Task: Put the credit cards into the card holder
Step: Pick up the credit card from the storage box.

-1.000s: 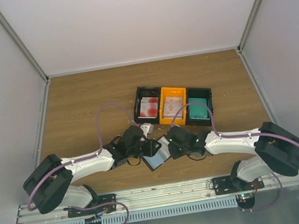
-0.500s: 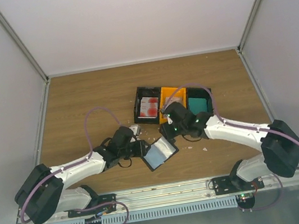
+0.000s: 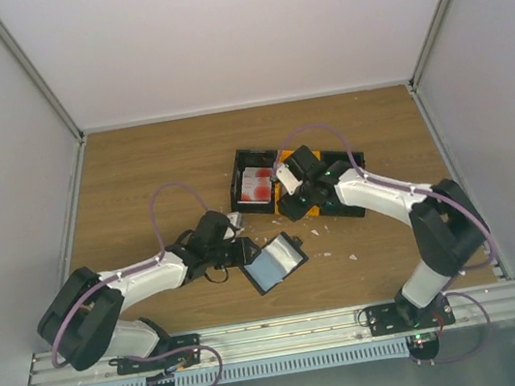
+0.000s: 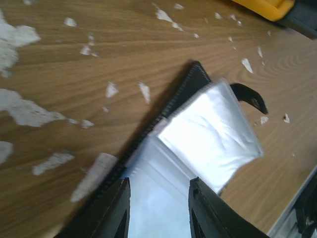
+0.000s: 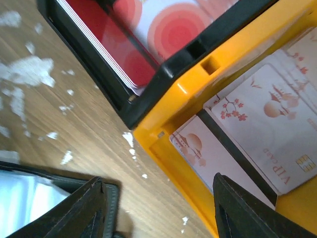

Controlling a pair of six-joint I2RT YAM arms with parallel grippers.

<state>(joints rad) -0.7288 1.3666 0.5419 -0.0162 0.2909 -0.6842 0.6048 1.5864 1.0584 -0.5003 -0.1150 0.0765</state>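
The black card holder (image 3: 274, 261) lies open on the wood, its pale grey-blue inside (image 4: 208, 129) facing up. My left gripper (image 3: 241, 253) (image 4: 158, 181) stands open at its left end, both fingers over the pale inside with nothing pinched between them; whether they touch it I cannot tell. Red-and-white credit cards (image 3: 258, 185) (image 5: 148, 29) lie in a black bin. Pale pinkish cards (image 5: 267, 129) lie in the orange bin (image 5: 183, 99). My right gripper (image 3: 291, 186) (image 5: 158, 179) hangs open and empty over that bin's near corner. The holder's corner (image 5: 29, 196) shows at its left finger.
Three open-top bins sit in a row behind the holder: black (image 3: 241, 181), orange (image 3: 294, 209), and another black one (image 3: 350, 161) mostly hidden under my right arm. Small white scraps (image 3: 354, 258) (image 4: 20, 111) are scattered on the wooden table. White walls enclose the table.
My right gripper has left the card holder, swung back to the orange bin and opened wider. The holder has shifted slightly. My left gripper stays at the holder's left end.
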